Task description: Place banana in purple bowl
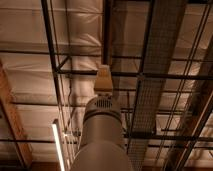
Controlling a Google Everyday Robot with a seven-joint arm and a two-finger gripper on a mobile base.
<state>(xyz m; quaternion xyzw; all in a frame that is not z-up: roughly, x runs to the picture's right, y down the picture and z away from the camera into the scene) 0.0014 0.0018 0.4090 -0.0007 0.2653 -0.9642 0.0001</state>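
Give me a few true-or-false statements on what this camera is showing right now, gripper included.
1. The camera looks up at a ceiling of beams and trusses. True.
2. The banana lies in the purple bowl. False: neither banana nor purple bowl is in view.
3. A grey arm segment rises from the bottom centre. True.
4. The gripper hangs over a table. False: the gripper is out of view, and no table shows.
5. A lit tube light shows at picture left of the arm segment. True.
6. The mesh cable tray runs at picture left. False: the cable tray runs at picture right of the arm segment.
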